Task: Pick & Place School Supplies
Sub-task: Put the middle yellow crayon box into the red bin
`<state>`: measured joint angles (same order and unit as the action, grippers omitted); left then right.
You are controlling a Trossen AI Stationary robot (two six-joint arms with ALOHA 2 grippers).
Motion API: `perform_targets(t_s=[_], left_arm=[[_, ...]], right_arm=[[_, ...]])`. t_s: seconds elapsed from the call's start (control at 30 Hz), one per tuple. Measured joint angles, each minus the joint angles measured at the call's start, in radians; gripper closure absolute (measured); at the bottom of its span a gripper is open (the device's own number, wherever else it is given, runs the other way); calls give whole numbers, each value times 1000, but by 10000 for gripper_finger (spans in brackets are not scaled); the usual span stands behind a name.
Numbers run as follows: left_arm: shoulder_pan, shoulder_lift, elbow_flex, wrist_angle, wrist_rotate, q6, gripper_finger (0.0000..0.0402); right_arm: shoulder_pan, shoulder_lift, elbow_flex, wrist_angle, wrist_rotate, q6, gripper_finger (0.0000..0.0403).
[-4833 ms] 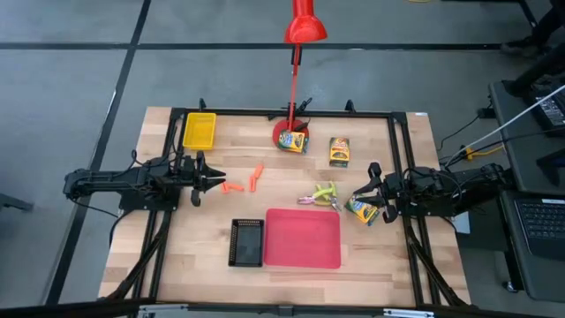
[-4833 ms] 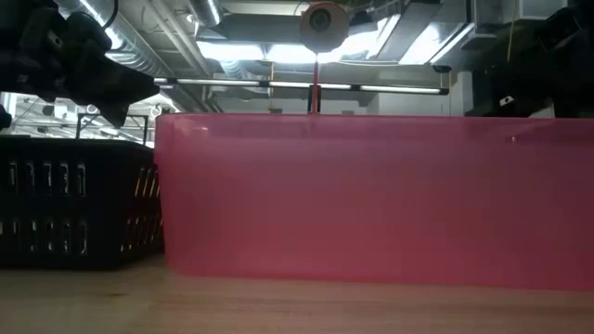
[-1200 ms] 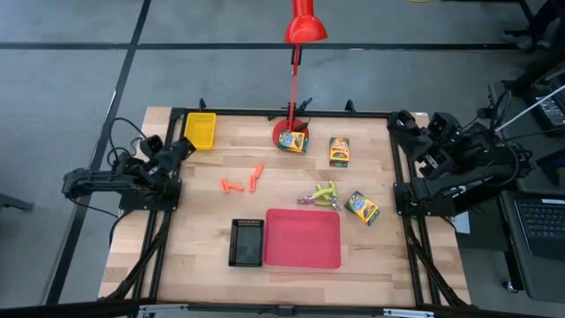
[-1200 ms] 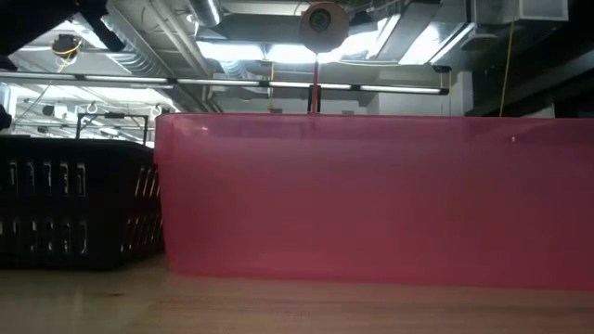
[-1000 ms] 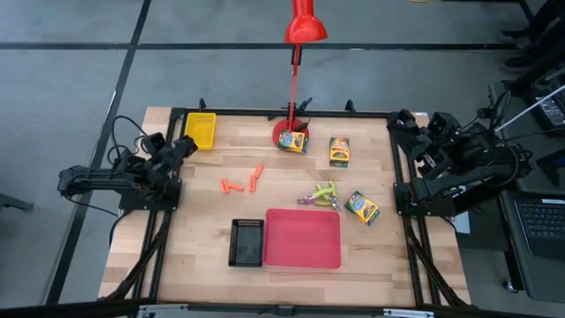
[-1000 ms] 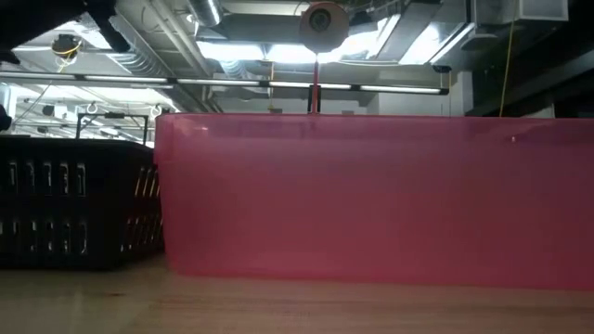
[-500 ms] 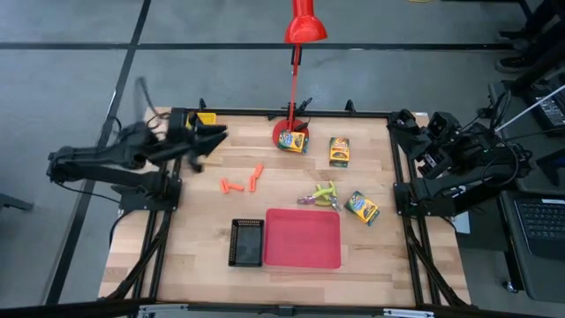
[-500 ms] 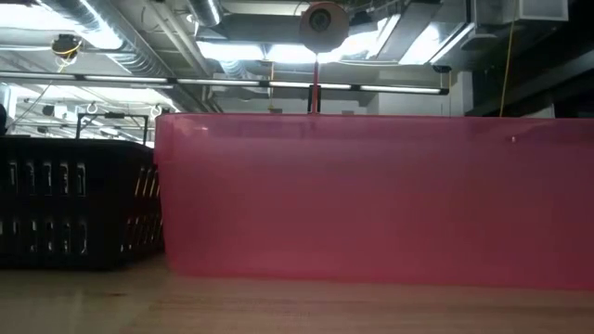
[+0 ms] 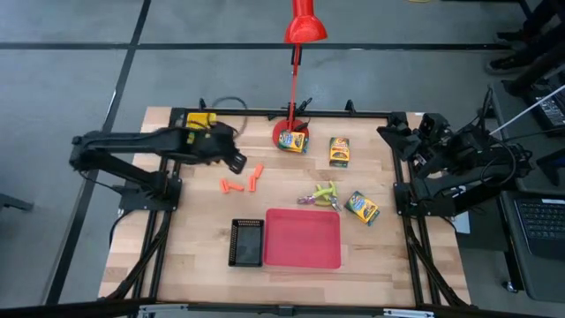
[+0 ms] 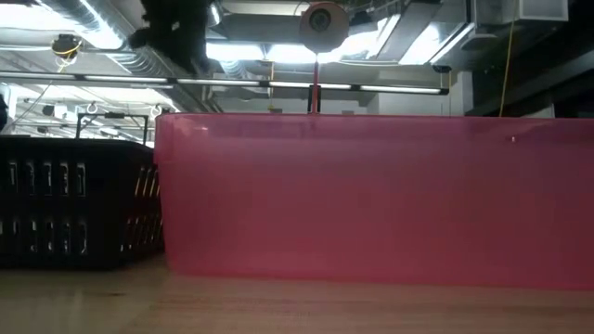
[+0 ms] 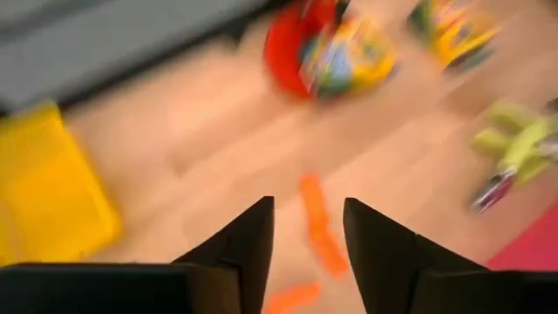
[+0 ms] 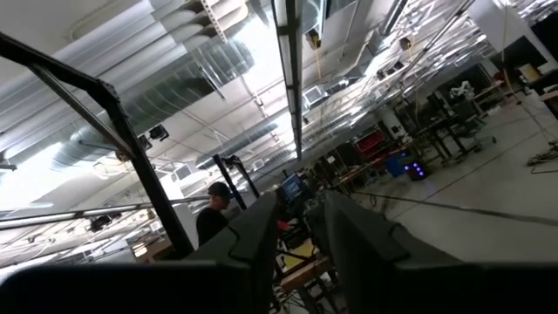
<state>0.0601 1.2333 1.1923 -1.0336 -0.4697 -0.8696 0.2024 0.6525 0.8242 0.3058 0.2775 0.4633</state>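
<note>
Orange sticks (image 9: pixel 243 183) lie loose on the pale wood as the left gripper (image 9: pixel 237 162), which a second ago sat folded back at the table's left edge by the yellow tray (image 9: pixel 201 118), now reaches out over the boards and hangs just beside them, its two dark fingers (image 11: pixel 244 249) apart with nothing between them. The wrist view suggests the sticks sit right ahead of the fingertips, though motion smears the picture, so the exact line-up is uncertain. The right gripper (image 12: pixel 292 235) stays raised off the far right corner, pointed at the ceiling, its fingers a little apart and empty. The crayon boxes (image 9: pixel 348 177) and the scissors-like tool (image 9: pixel 323 194) have not moved, and the red tray (image 9: pixel 303 238) and the black tray (image 9: pixel 246 242) hold nothing: the first pick appears imminent, no placement made yet
</note>
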Motion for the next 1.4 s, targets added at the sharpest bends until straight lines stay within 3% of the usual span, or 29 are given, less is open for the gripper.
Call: perform_targets(t_s=[0.2,0.47,0.73,1.17,1.4], left_arm=[[-15,176,0,-29,89,-197,195],[-9,367,0,26,174,-253,137],[-4,483,0,165,274,-310,144],[-4,570,-1,170,257,-400,165],[-4,551,-1,222,235,-335,180]], right_arm=[[0,0,0,1,-5,0,298],[0,0,0,12,-10,31,298],[5,0,0,54,-35,50,298],[25,0,0,106,-34,49,298],[25,0,0,113,-50,49,298]])
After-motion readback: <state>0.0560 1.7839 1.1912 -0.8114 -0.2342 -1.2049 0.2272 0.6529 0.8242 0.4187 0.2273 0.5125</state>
